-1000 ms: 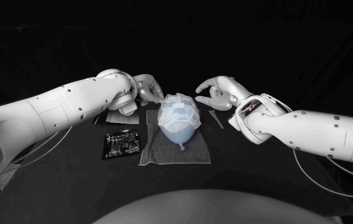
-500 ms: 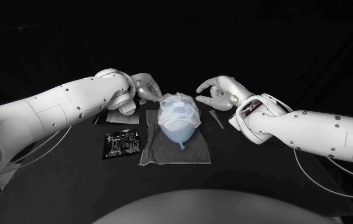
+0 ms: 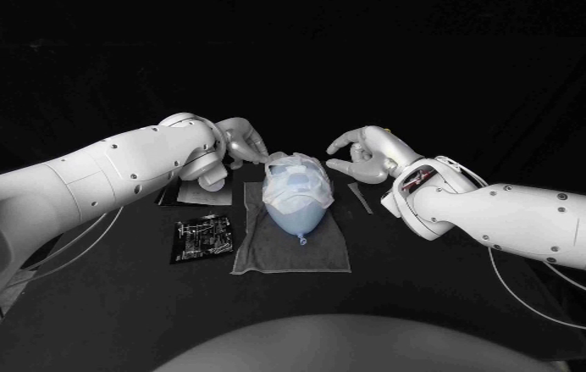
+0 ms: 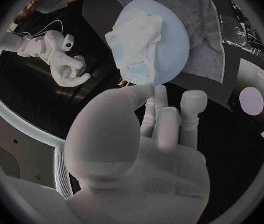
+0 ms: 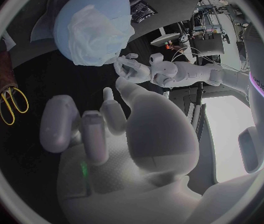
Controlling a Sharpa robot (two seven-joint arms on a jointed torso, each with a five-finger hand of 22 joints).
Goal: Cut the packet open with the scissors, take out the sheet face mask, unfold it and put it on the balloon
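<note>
White sheet mask (image 3: 297, 181) covers the blue balloon (image 3: 297, 218); black packet (image 3: 203, 237) lies beside.

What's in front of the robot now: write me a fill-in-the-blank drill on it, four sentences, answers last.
1. The balloon lies on a grey cloth, with the ____ draped over it.
2. The black packet lies on the robot's ____ side of the cloth.
3. The scissors have ____ handles.
4. The left hand holds ____ and the right hand holds nothing.
Answers: sheet mask; left; yellow; the mask's edge.
</note>
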